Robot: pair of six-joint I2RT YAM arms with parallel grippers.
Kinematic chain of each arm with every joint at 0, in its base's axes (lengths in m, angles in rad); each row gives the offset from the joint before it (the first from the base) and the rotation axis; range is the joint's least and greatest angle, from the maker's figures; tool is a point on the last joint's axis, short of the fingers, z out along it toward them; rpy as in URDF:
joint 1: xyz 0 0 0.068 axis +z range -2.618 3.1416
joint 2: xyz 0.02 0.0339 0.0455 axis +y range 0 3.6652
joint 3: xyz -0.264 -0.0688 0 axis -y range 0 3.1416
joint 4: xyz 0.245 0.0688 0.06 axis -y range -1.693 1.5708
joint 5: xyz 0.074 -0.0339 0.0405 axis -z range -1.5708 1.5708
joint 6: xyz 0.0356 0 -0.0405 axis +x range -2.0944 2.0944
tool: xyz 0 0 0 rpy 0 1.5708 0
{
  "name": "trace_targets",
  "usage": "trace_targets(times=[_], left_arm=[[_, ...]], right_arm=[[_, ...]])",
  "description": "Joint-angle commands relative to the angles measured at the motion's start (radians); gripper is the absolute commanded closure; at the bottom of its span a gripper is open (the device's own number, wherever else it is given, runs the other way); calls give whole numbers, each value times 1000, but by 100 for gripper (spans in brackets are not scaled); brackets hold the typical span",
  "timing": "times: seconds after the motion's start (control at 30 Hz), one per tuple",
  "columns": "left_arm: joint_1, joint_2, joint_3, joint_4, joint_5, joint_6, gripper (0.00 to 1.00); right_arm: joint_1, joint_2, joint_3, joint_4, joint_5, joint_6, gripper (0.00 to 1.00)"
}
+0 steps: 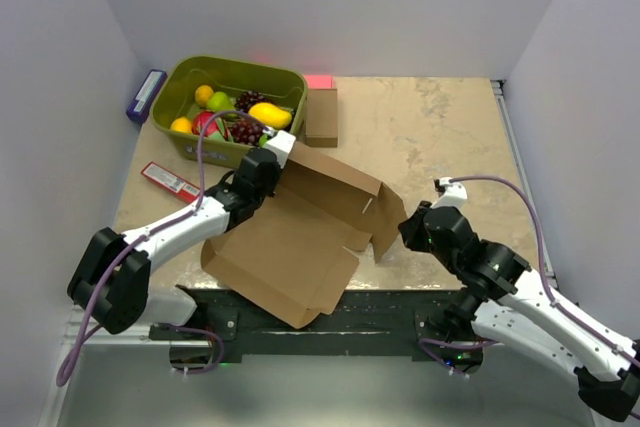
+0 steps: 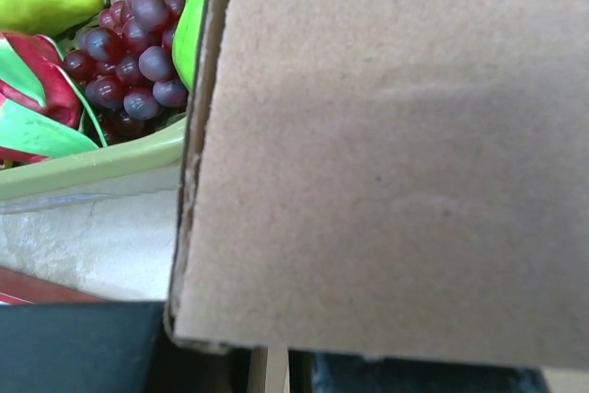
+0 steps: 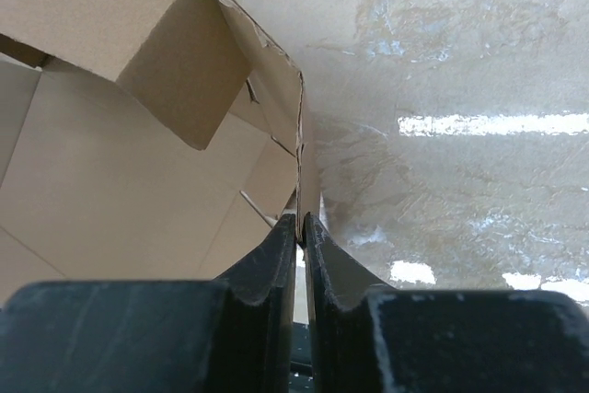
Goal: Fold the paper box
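Observation:
The paper box [image 1: 300, 237] is a large brown die-cut sheet lying partly folded at the table's near middle, with its back and right walls raised. My left gripper [image 1: 262, 169] is at the box's back left corner. In the left wrist view a cardboard panel [image 2: 386, 154] fills most of the frame, and a thin cardboard edge sits pinched at the left gripper [image 2: 269, 367]. My right gripper [image 1: 408, 229] is shut on the upright right flap [image 3: 299, 163], which the right wrist view shows edge-on at the gripper [image 3: 301, 227].
A green basket [image 1: 180, 82] of fruit stands at the back left, right behind the left gripper, with grapes [image 2: 129, 62] close by. A small brown box [image 1: 321, 114] and a pink item [image 1: 318, 81] lie beside it. A red packet [image 1: 170, 181] and a blue item [image 1: 146, 95] lie at the left.

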Motion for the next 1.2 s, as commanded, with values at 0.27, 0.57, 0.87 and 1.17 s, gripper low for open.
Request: trace_targets(times=[0.27, 0.57, 0.87, 1.17], left_arm=[[60, -31, -9, 71, -41, -30, 100], [80, -15, -1, 75, -117, -33, 100], [79, -34, -4, 81, -105, -108, 100], [37, -103, -55, 86, 298, -77, 90]], right_arm=[[1, -23, 52, -36, -7, 19, 100], [1, -29, 64, -53, -10, 25, 100], [1, -29, 62, -47, -13, 23, 100], [1, -6, 125, -68, 33, -55, 100]])
